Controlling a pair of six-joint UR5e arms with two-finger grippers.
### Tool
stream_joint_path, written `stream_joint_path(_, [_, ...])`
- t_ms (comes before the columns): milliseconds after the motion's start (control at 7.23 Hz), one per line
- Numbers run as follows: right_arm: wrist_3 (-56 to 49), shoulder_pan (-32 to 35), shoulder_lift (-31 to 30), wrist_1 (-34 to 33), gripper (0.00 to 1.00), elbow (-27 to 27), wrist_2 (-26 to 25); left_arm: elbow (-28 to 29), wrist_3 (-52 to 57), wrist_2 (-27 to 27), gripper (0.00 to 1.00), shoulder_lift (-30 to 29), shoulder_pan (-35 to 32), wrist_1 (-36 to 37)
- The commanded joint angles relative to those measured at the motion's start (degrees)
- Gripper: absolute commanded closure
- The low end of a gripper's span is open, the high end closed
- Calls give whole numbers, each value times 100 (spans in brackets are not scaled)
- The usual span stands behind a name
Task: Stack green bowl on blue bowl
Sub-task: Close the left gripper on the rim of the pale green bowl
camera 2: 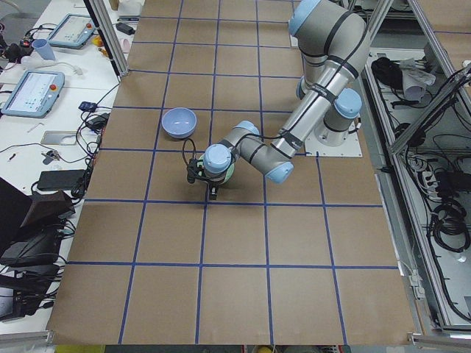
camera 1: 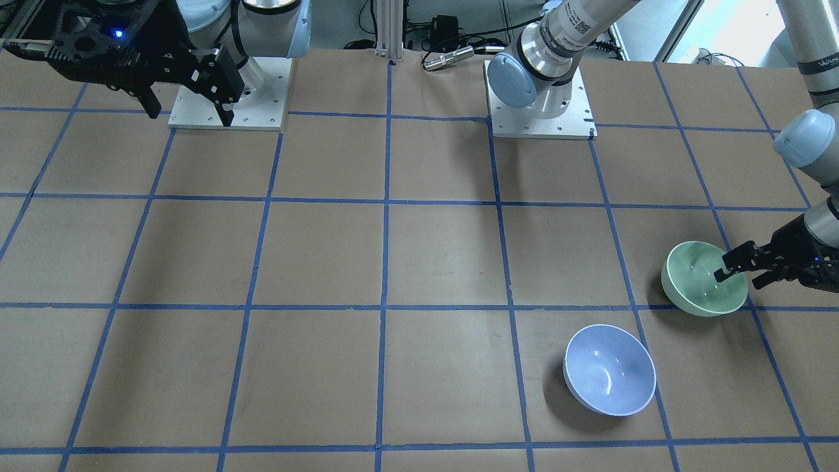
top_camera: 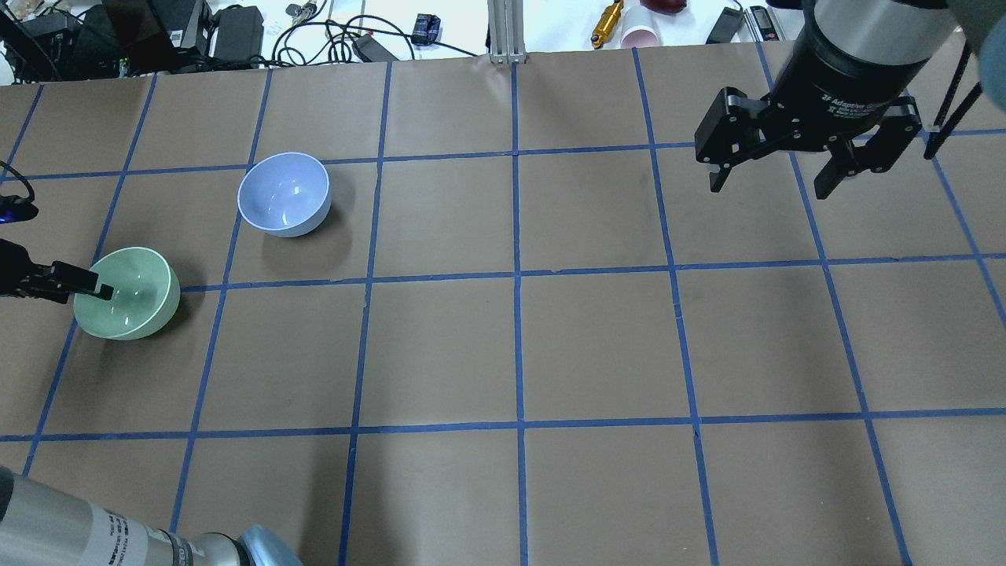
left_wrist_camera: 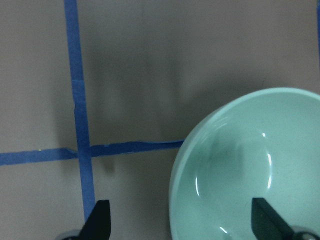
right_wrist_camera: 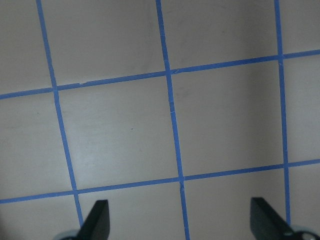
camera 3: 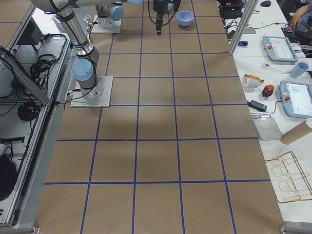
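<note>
The green bowl point(camera 1: 695, 288) point(top_camera: 137, 303) stands upright on the brown table near the robot's left edge. My left gripper point(camera 1: 739, 279) is open and low over the bowl's outer rim. In the left wrist view point(left_wrist_camera: 182, 222) one finger point(left_wrist_camera: 265, 222) is inside the green bowl point(left_wrist_camera: 250, 165) and the other point(left_wrist_camera: 99, 222) is outside it. The blue bowl point(camera 1: 609, 370) point(top_camera: 283, 192) stands upright and empty about one grid square away, further from the robot. My right gripper point(top_camera: 774, 177) point(camera 1: 190, 111) is open and empty, raised over bare table on the far side.
Blue tape lines grid the brown table point(top_camera: 519, 338). The two arm bases point(camera 1: 544, 111) point(camera 1: 229, 98) stand at the robot's edge. Cables, chargers and small items point(top_camera: 236, 31) lie beyond the far table edge.
</note>
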Motion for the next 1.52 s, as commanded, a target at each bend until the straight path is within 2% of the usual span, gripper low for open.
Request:
stream_joint_path(0, [0, 2, 0, -8, 0, -1, 0, -16, 33, -20, 0, -186, 5, 11])
stream_joint_path(277, [0, 2, 0, 0, 0, -1, 0, -42, -107, -3, 0, -178, -13, -68])
stream_joint_path(553, [0, 2, 0, -8, 0, -1, 0, -138, -152, 15, 6, -169, -39, -86])
stream_joint_path(691, [0, 2, 0, -8, 0, -1, 0, -139, -178, 50, 36, -151, -57, -77])
stream_joint_path(830, [0, 2, 0, -8, 0, -1, 0, -148, -317, 68, 81, -82, -74, -68])
stream_joint_path(968, [0, 2, 0, -8, 0, -1, 0, -148, -319, 68, 96, -72, -92, -68])
stream_joint_path(1383, [0, 2, 0, -8, 0, 7, 0, -148, -310, 59, 100, -46, -83, -77])
